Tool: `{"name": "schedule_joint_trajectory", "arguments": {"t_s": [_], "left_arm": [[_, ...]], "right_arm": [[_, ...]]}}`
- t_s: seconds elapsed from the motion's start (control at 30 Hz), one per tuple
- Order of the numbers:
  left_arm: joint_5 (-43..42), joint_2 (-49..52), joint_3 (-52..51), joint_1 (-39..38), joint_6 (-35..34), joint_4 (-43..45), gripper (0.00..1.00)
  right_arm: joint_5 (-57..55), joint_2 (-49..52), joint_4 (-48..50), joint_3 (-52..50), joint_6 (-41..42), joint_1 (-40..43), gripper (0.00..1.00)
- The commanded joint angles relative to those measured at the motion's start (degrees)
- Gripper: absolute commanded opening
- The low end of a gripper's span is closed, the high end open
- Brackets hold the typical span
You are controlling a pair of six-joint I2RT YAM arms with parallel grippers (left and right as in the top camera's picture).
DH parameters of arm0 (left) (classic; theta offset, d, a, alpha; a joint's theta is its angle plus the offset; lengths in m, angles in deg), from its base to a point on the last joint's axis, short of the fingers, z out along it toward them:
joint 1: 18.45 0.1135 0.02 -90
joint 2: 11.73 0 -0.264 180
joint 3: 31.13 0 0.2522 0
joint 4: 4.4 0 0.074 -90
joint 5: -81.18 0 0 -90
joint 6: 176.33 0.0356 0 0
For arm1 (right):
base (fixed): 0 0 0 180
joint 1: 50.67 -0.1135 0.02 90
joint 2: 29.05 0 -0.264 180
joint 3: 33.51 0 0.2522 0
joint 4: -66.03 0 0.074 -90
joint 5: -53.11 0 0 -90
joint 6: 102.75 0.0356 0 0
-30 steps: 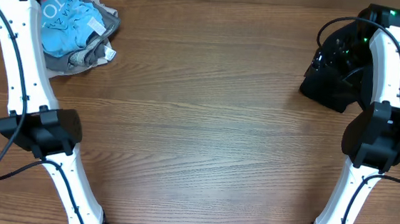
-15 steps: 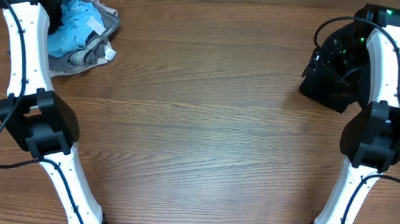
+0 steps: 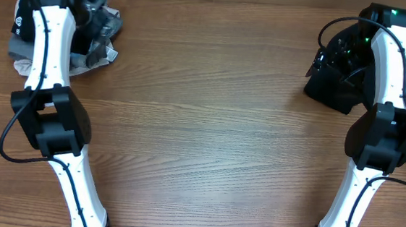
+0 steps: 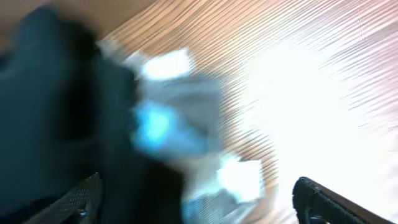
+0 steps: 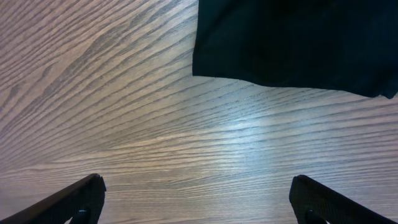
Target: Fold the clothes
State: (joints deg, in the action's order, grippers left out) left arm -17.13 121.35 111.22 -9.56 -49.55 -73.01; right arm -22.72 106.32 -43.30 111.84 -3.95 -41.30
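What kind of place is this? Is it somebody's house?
Probably a robot test lab, not a home: a white left arm and right arm stand at a wooden table, with a crumpled clothes bundle and black clothes near its far corners.

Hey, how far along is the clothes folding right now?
Done: nothing looks folded. The garment bundle lies crumpled at the far left, the black shirt heaped at the far right. In hand: nothing; the left gripper hangs open over the bundle, the right gripper open over bare table beside the shirt. Left: spreading and folding every piece.
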Motion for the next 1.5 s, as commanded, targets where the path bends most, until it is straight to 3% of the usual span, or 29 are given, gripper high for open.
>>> {"name": "schedule_joint_trajectory", "arguments": {"t_s": [0.0,0.17,0.4,0.73,0.8,1.07,1.27,1.47], "left_arm": [[-11.9,0.3,-0.2,-2.6,-3.0,-0.2,1.00],[-11.8,0.3,0.2,-5.4,-6.3,-0.1,1.00],[-12.2,-0.3,7.0,-9.2,-17.4,-6.4,1.00],[-12.3,-0.8,17.3,-13.9,-47.7,-15.0,1.00],[-12.3,-0.6,17.1,-14.5,-48.6,-15.0,1.00],[-11.8,-0.6,17.0,-15.5,-48.6,-15.0,1.00],[-11.8,-0.6,17.0,-15.2,-48.6,-15.0,1.00],[-11.6,-0.6,17.0,-15.3,-48.6,-15.0,1.00]], "right_arm": [[0.0,-1.9,0.2,1.5,0.2,-0.1,0.99],[-0.1,-1.9,0.5,1.5,-0.1,-0.1,0.96],[-4.3,-3.5,-1.5,6.4,-1.7,-0.4,0.91],[-4.7,-23.0,-1.5,9.2,-1.5,-3.8,0.94],[-4.7,-26.9,-1.5,9.2,-1.4,-4.5,1.00],[-3.6,-39.0,-1.5,9.2,-1.3,-4.9,1.00],[22.6,-43.2,-1.5,9.2,-1.4,-4.9,1.00],[23.9,-43.1,-1.5,9.1,-1.4,-4.9,1.00]]}}
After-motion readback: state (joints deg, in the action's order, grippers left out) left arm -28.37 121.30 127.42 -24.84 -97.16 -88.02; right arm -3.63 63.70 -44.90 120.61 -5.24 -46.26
